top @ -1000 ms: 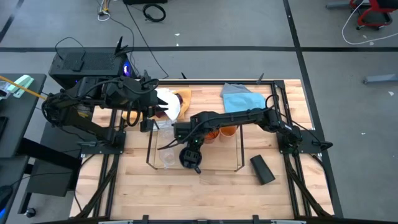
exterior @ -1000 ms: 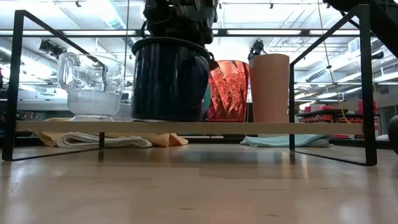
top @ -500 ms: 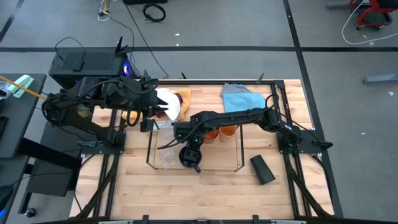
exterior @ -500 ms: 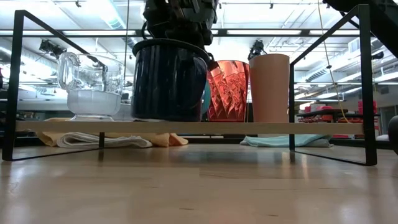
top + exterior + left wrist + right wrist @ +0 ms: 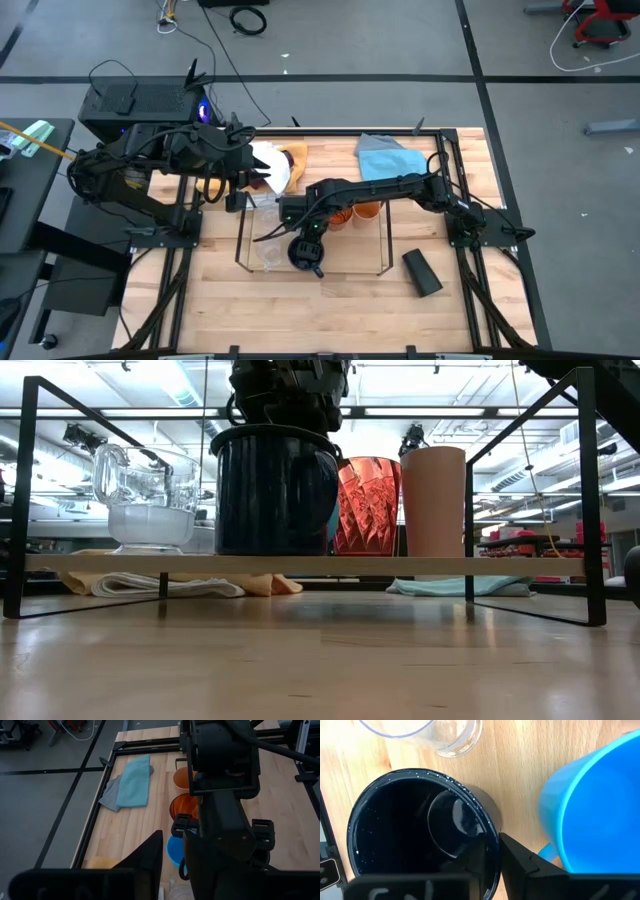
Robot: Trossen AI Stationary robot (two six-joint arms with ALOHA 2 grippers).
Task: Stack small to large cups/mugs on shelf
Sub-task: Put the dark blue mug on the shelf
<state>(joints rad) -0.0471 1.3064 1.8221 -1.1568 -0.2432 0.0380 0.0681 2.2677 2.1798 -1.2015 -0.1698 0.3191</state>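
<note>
The navy mug [image 5: 275,490] stands upright on the wooden base [image 5: 520,565] of the black wire shelf [image 5: 240,232]. My right gripper [image 5: 306,246] reaches down into the shelf from the right and is opening at the mug's rim. A clear handled mug [image 5: 145,495] stands left of it in the low view. To its right stand an amber-orange faceted tumbler [image 5: 368,500] and a pale orange cup [image 5: 433,500]. A light-blue mug [image 5: 590,805] stands just behind the navy one. My left gripper [image 5: 245,178] waits over the cloths at the back left. My right gripper is letting go of the navy mug's rim [image 5: 492,839], one finger [image 5: 476,861] inside the mug and one [image 5: 522,857] outside. The fingers come from above, pointing down. The mug stands upright with its bottom [image 5: 275,550] on the shelf's wooden base.
A black cup [image 5: 422,272] lies on its side on the table right of the shelf. White and yellow cloths [image 5: 278,165] and a blue cloth [image 5: 385,160] lie behind the shelf. A clear cup [image 5: 445,735] stands close beside the navy mug.
The navy mug, tilted a moment ago, has tipped upright and now stands level on the shelf's base. My right gripper has stayed on its rim.
</note>
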